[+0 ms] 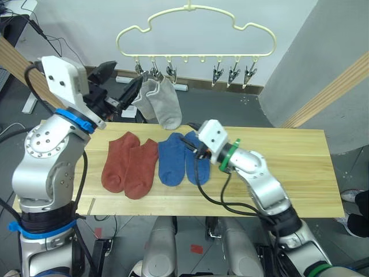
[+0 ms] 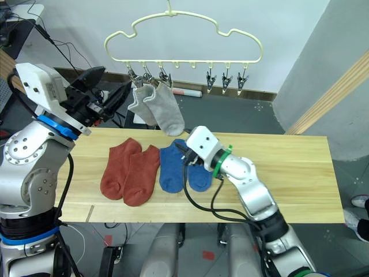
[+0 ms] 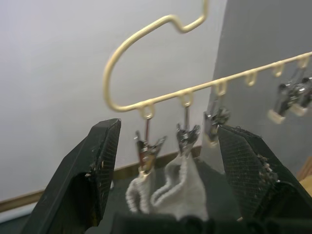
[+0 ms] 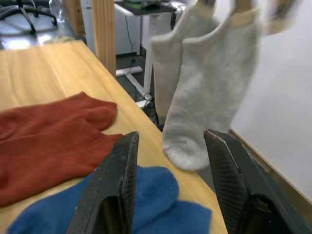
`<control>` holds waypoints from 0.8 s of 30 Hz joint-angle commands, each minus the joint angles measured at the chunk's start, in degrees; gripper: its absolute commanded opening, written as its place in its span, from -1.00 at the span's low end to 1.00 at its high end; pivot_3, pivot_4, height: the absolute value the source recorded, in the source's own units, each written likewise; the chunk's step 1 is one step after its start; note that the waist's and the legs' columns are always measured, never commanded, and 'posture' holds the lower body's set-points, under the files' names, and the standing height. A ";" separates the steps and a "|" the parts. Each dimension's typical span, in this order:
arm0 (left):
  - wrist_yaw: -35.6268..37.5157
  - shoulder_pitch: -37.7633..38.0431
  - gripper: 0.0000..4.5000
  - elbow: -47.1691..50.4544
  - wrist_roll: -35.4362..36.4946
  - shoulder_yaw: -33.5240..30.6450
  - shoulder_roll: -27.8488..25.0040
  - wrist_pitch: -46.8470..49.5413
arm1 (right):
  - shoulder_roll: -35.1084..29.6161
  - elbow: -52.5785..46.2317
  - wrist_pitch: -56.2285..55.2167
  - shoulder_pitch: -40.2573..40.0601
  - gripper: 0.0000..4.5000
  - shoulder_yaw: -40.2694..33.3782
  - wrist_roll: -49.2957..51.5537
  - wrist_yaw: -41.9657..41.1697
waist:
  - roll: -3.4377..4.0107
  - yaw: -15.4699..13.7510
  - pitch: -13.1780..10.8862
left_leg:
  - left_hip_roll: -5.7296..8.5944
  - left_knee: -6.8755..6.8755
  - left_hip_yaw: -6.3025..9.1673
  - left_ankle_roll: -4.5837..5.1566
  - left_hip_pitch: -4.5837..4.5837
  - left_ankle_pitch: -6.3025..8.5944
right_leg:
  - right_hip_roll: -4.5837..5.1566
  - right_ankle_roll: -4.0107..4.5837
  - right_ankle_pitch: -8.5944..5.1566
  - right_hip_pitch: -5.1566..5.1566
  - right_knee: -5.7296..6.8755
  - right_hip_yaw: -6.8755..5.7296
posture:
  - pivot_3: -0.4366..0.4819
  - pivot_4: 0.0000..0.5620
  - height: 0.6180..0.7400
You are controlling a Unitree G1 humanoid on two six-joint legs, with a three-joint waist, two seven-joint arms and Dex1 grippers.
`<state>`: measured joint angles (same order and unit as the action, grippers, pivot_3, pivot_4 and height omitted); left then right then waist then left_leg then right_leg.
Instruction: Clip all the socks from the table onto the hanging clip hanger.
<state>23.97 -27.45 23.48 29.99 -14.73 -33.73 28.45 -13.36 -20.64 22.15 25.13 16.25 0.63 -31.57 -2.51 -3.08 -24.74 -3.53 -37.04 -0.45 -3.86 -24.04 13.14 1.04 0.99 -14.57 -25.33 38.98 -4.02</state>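
The pale yellow clip hanger (image 1: 196,55) hangs behind the table (image 1: 277,173). Two light grey socks (image 1: 163,101) dangle from clips at its left end. My left gripper (image 1: 122,82) is open and raised just left of those socks, and its black fingers (image 3: 102,165) stand either side of the clips (image 3: 187,136) without touching them. A pair of rust-red socks (image 1: 130,164) and a pair of blue socks (image 1: 176,158) lie flat side by side on the table. My right gripper (image 4: 170,141) is open with nothing in it and hovers low over the blue socks (image 4: 136,204).
Three clips (image 1: 233,74) at the hanger's right end hold nothing. Slanted wooden poles stand at the far left (image 1: 11,57) and the right (image 1: 328,92). The table's right half is bare wood. A person's shoe (image 1: 353,196) shows at the right edge.
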 commanded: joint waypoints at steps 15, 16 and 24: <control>-9.85 1.09 0.44 -3.57 -13.80 10.21 17.23 -13.38 | -15.88 -28.58 21.78 -11.23 -0.02 -20.27 23.69 -3.57 | 0.00 0.90 0.00 | 0.06 0.00 -0.11 0.08 0.02 0.03 | -0.01 0.00 0.00 0.02 -0.02 0.10 | -0.18 0.51 1.00; -10.31 1.06 0.36 -4.24 -14.75 10.68 18.04 -14.31 | -16.51 -28.96 22.17 -11.59 -0.01 -20.58 24.11 -3.46 | 0.00 1.13 0.00 | 0.06 0.00 -0.10 0.09 0.02 0.04 | -0.01 0.00 0.00 0.03 -0.02 0.09 | -0.18 0.51 1.00; -11.20 1.07 0.00 -6.32 -18.06 12.89 21.28 -17.13 | -19.35 -29.37 23.11 -11.73 -0.01 -21.48 26.88 -1.89 | 0.00 2.34 0.00 | 0.06 0.00 -0.11 0.28 0.03 0.10 | -0.04 -0.01 0.00 0.02 0.00 0.10 | -0.23 0.52 1.00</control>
<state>13.02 -26.17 15.62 12.67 -2.07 -12.64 13.01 -32.33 -47.09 45.56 13.82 -3.90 26.23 -33.69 -2.51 -0.75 -24.74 -3.47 -37.04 -0.56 -3.59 -24.01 13.23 1.01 0.98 -14.58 -25.31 38.98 -3.92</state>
